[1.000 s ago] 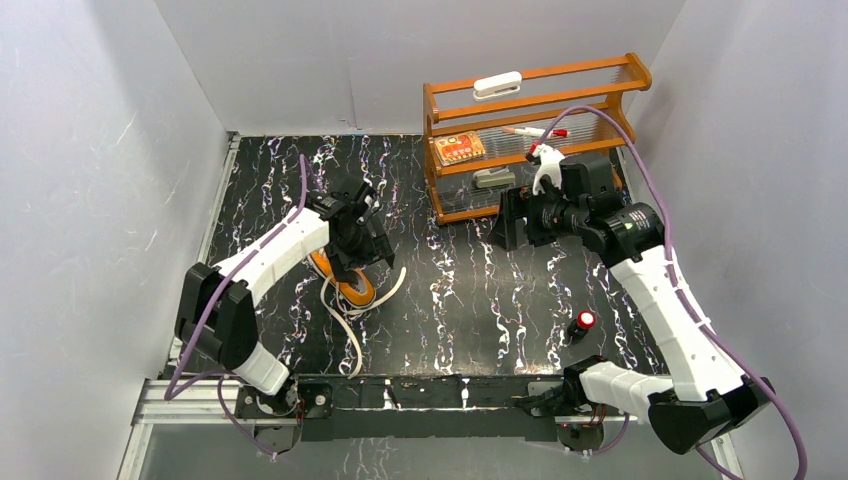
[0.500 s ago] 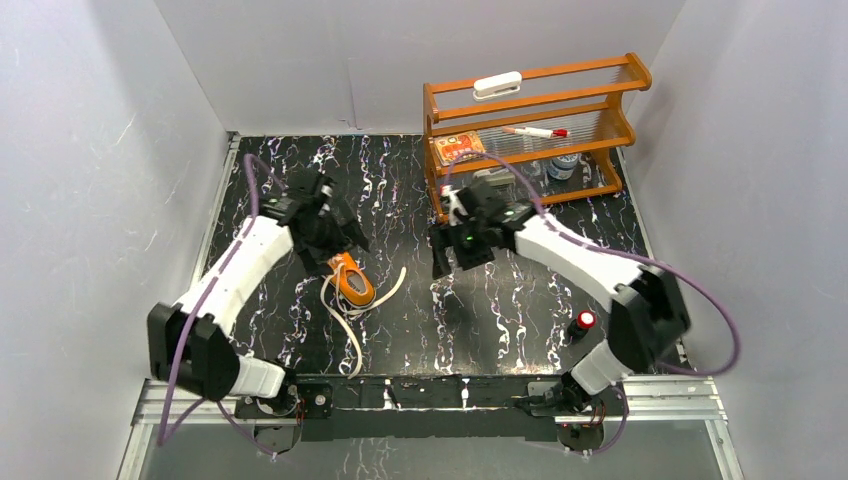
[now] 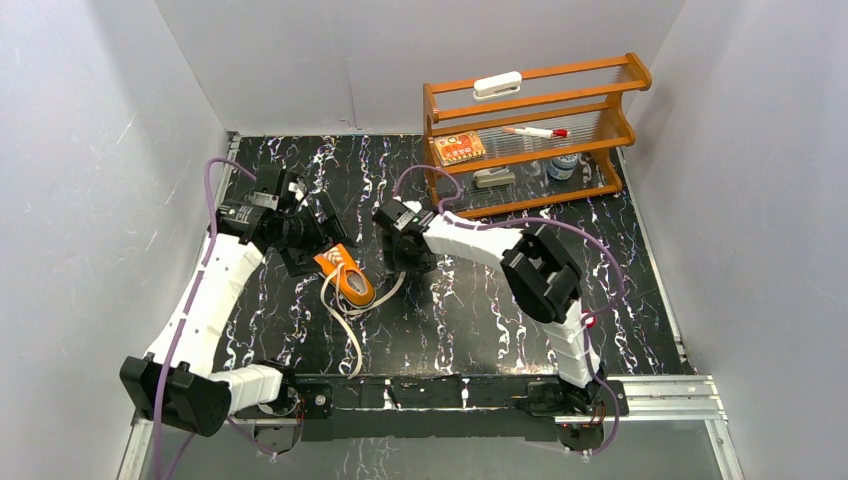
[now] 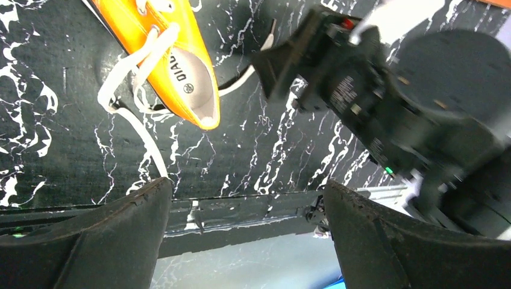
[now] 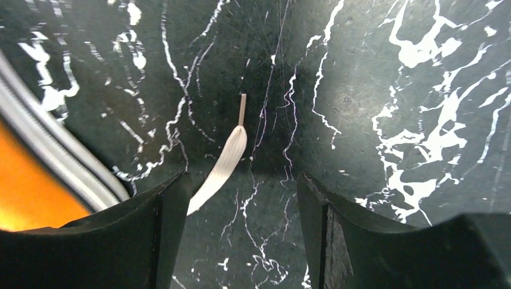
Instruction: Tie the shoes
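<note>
L arm reaches fwd, elbow out; left hand (image 3: 312,240) just behind sneaker (image 3: 347,281), fingers wide apart, empty. R arm stretched across to the left; right hand (image 3: 412,258) low over counter (image 3: 480,300), fingers apart, lace tip (image 5: 232,147) lying between, unclamped. 1 sneaker, mid-left on counter; 2 loose lace ends.

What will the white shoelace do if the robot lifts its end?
Probably flop and dangle: the lace is flat and thin, and lies in loose curves beside the shoe. Its little tip looks stiffer, so it may stay straight. It seems light, so lifting it gently likely won't drag the shoe.
</note>
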`<state>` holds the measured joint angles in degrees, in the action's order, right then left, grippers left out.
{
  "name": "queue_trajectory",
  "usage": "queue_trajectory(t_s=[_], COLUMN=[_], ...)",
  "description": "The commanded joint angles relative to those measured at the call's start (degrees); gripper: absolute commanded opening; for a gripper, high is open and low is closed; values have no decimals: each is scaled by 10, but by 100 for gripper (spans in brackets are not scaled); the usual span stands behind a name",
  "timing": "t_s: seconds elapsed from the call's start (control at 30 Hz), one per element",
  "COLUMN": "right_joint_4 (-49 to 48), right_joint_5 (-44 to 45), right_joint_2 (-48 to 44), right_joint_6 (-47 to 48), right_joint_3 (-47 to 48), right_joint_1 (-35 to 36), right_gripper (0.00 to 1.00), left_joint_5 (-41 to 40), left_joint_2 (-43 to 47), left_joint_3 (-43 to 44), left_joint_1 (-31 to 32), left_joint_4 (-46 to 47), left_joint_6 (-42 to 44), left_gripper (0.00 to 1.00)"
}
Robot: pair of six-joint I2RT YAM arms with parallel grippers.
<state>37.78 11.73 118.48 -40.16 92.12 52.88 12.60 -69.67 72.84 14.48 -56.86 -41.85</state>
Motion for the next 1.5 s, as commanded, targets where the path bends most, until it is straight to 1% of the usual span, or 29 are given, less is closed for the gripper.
queue_trajectory(t_s=[0.0, 0.07, 0.13, 0.17, 0.2, 0.23, 0.27, 0.33, 0.37, 0.4, 0.47, 0.53, 0.6, 0.67, 0.7, 0.77, 0.83, 0.9, 0.97, 1.07, 1.2, 1.3, 1.37, 1.43, 1.47], right_joint_4=[35, 50, 61, 70, 86, 102, 124, 137, 136, 128, 106, 73, 60, 30, 12, -56, -112, -157, -172, -176, -176, -174, -182, -183, -179], right_joint_5=[52, 56, 64, 64, 62, 64, 66, 79, 85, 84, 73, 47, 28, -11, -38, -121, -196, -228, -229, -208, -176, -95, -80, -71, -54], right_joint_2=[41, 65, 87, 96, 103, 109, 110, 98, 88, 74, 44, 11, -21, -62, -85, -134, -184, -231, -272, -326, -375, -385, -378, -364, -358], right_joint_6=[-50, -48, -51, -58, -74, -95, -108, -117, -122, -123, -114, -86, -59, -18, -1, 41, 62, 69, 82, 94, 115, 115, 116, 114, 115], right_joint_3=[47, 69, 82, 86, 90, 91, 92, 73, 53, 37, 15, 1, -6, -26, -41, -87, -129, -165, -180, -185, -154, -121, -92, -58, -42], right_joint_1=[9, 13, 17, 18, 18, 18, 20, 24, 25, 24, 25, 25, 24, 25, 24, 25, 24, 25, 24, 23, 18, 8, -13, -34, -40], right_gripper=[71, 67, 66, 61, 53, 42, 34, 28, 23, 17, 0, 0, 0, 0, 0, 0, 0, 0, 0, 0, 0, 0, 0, 0, 0], left_joint_5=[46, 55, 63, 68, 73, 75, 76, 69, 64, 60, 55, 53, 48, 36, 30, 14, -4, -21, -29, -45, -75, -100, -106, -85, -72], left_joint_2=[44, 59, 73, 79, 87, 93, 97, 101, 101, 100, 96, 89, 81, 69, 62, 50, 44, 36, 26, 24, 31, 42, 55, 64, 66], left_joint_3=[-5, -18, -30, -35, -40, -44, -46, -43, -39, -37, -31, -24, -17, -12, -8, -3, 1, 5, 8, 8, 7, -2, -19, -47, -59], left_joint_1=[0, 0, 0, 0, 0, 0, 0, 0, 0, 0, 0, 0, 0, 0, 0, 0, 0, -1, -4, -10, -11, -11, -11, -11, -12], left_joint_4=[-23, -22, -24, -23, -23, -21, -19, -18, -17, -14, -12, -10, -7, -8, -11, -12, -11, -13, -12, -6, -7, -20, -22, -8, 0], left_joint_6=[14, 16, 18, 18, 17, 15, 14, 14, 13, 12, 7, 4, 3, 4, 5, 5, 2, -3, -7, -27, -69, -89, -100, -102, -102], left_gripper=[93, 94, 93, 94, 93, 93, 93, 93, 94, 93, 93, 93, 94, 94, 94, 94, 94, 94, 94, 94, 92, 89, 88, 87, 85])
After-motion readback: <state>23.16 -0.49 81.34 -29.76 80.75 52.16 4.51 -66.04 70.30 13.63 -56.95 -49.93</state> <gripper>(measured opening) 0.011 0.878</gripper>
